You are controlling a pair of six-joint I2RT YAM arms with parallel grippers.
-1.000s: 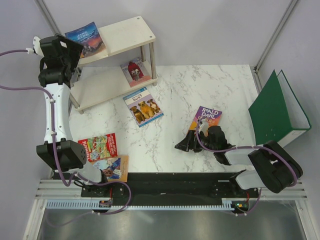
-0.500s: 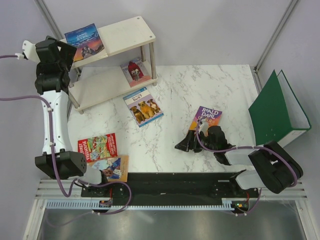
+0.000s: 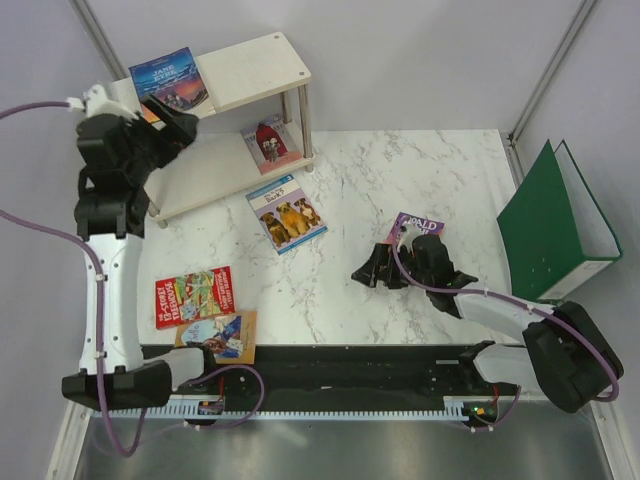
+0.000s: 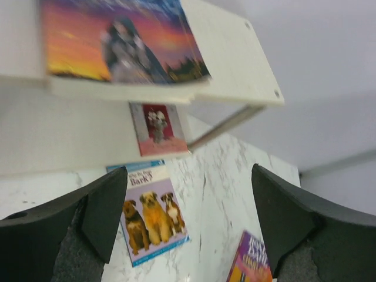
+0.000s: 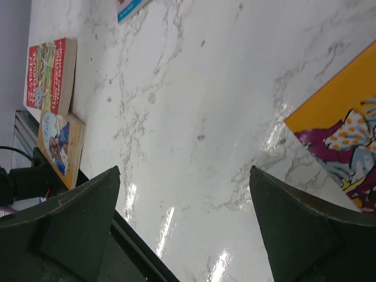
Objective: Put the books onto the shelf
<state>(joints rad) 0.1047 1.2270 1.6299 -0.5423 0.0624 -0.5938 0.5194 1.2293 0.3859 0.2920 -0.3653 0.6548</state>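
Jaws wide on both arms, nothing held: left gripper (image 3: 172, 122) hangs by shelf (image 3: 262, 62), blue book (image 3: 170, 80) lying on top board; right gripper (image 3: 383, 272) low over table (image 3: 400, 170), just beside Roald Dahl book (image 3: 422, 224).

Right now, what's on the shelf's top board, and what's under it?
Top board: one blue book, flat, at its left end. Lower board beneath: a red-covered book at the right end. The lower board's back is hidden by the top board.

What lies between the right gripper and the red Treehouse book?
Only bare marble table between right gripper and red Treehouse book, in the top and right wrist views.
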